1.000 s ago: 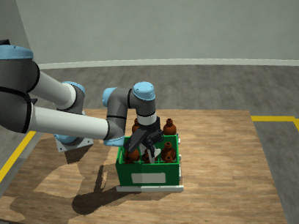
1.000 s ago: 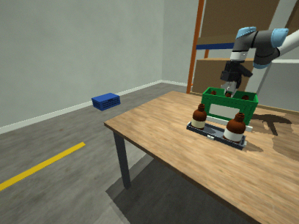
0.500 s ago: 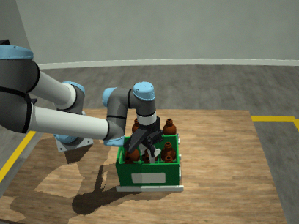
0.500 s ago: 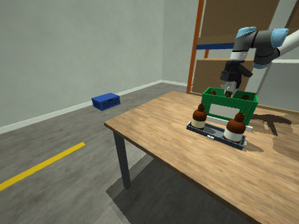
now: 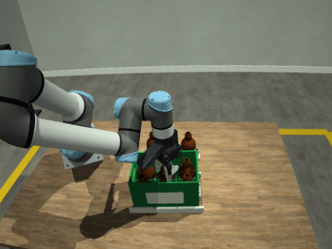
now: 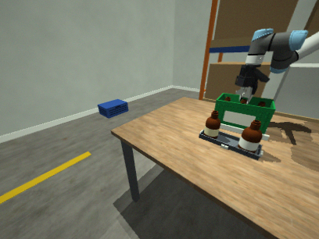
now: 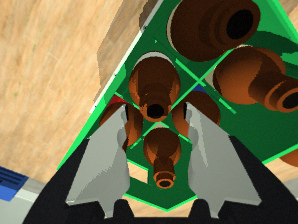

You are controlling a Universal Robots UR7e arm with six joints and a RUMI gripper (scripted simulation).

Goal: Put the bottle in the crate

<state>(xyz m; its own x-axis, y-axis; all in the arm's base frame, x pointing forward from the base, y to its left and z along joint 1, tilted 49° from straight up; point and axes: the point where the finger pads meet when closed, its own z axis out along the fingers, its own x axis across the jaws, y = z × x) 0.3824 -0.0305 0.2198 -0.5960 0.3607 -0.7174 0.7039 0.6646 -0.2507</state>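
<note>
The green crate holds several upright brown bottles; in the wrist view each compartment that shows has one in it. My gripper is low over the crate with its jaws part-way apart, open. Between the fingertips stands a crate bottle, apparently upright, with gaps on both sides of its neck. Its base is hidden. The fingers partly cover the bottles on either side. The dark tray lies beside the crate and carries two upright bottles, one left and one right.
More crate bottles stand near the fingers, one small, one large and one at the right. The crate's rim surrounds the fingers. White strips lie along the crate's foot. A blue crate is on the floor beyond the table.
</note>
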